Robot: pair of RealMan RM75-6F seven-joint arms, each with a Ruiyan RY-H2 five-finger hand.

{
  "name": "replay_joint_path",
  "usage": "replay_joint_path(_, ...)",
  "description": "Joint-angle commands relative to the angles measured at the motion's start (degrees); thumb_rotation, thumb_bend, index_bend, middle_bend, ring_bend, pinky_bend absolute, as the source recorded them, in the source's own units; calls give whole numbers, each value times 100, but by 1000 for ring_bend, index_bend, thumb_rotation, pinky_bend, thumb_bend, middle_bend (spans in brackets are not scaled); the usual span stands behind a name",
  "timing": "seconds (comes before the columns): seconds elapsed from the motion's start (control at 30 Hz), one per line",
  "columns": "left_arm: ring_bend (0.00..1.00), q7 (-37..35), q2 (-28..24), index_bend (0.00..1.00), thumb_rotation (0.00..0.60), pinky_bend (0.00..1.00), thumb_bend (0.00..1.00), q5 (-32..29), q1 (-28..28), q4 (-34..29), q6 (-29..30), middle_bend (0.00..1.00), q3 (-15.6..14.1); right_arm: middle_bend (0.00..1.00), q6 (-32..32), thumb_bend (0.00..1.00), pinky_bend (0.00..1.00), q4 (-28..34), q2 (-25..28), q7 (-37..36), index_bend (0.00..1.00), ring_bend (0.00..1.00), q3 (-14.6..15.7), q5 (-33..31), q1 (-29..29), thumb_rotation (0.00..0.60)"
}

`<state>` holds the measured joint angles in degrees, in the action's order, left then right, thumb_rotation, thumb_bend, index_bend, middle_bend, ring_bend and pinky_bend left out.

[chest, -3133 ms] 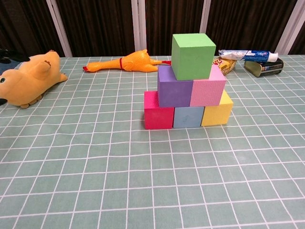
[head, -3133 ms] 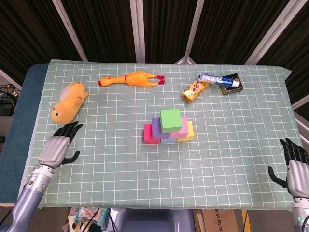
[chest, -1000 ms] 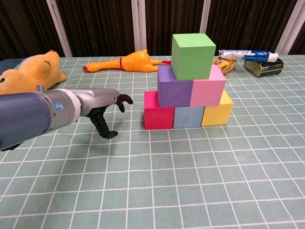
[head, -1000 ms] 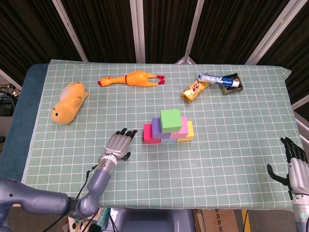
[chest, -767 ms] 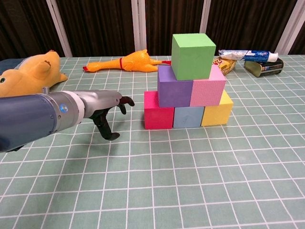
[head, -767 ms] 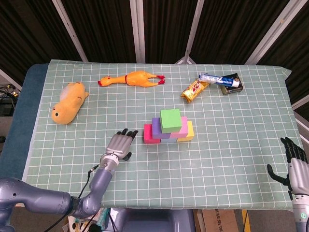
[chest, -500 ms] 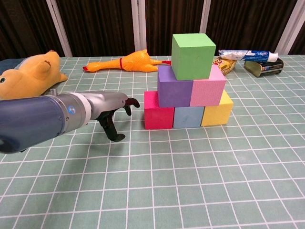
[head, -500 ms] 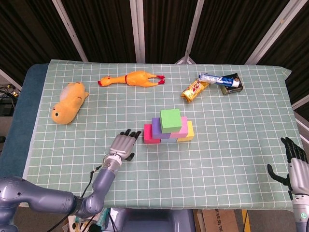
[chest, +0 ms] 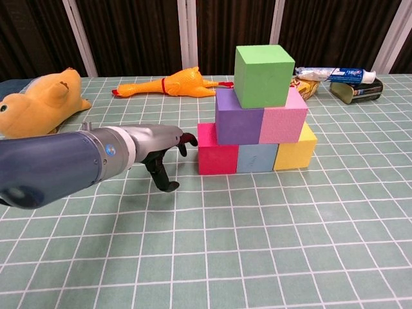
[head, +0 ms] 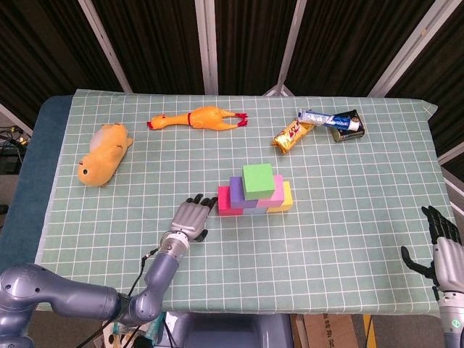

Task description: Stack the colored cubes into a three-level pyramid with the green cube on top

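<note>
Pyramid looks done already: green cube (chest: 261, 75) sits on top, mid-desk. Left hand (head: 193, 218) is empty with fingers spread, fingertips at or just beside the red cube (chest: 216, 150). Right hand (head: 442, 243) idles released at the near right. Next move is probably just a gentle nudge or backing away.

We cannot tell whether the left hand (chest: 168, 149) touches the red cube (chest: 216, 150); its fingertips lie just beside it in both views. The right hand (head: 440, 243) is cut by the head view's right edge and is outside the chest view. From above, the green cube (head: 258, 180) covers most of the purple cube (head: 235, 186) and pink cube (head: 278, 184), and the blue cube (chest: 255, 158) barely shows.
</note>
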<state>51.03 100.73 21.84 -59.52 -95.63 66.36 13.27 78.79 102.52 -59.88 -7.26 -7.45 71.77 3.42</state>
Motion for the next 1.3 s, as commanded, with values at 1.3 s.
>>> replay_joint_path(1.3, 53, -2367, -3104, 38, 600, 138, 167, 3728, 2367, -2190, 1684, 65, -1395, 0, 241, 402, 0, -78, -21, 209, 0, 0, -48, 119, -64, 600)
